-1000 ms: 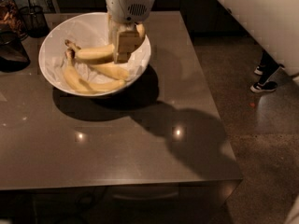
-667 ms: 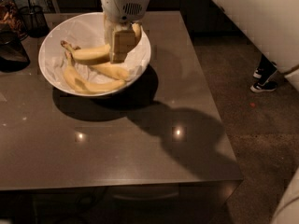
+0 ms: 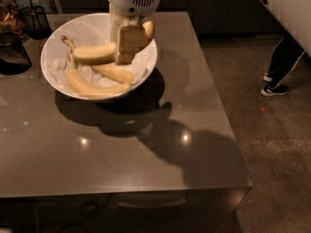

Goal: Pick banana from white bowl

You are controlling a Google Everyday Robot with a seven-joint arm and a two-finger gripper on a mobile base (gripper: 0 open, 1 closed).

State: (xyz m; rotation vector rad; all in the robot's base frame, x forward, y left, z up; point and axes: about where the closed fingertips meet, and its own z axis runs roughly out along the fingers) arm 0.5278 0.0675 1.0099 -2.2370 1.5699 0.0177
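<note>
On the grey glossy table point(image 3: 146, 159) sat the large round white bowl point(image 3: 58, 42), its crumpled paper cradling three bananas. We had our white two-finger gripper point(image 3: 129, 45) clenched on the plump pale-yellow banana point(image 3: 95, 54), which hung above the others so we judged it lifted.

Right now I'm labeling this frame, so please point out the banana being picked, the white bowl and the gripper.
banana point(image 3: 95, 54), camera view, middle of its pale yellow body.
white bowl point(image 3: 54, 45), camera view, left inner wall near the rim.
gripper point(image 3: 127, 46), camera view, over the bowl, at the banana's right end.
</note>
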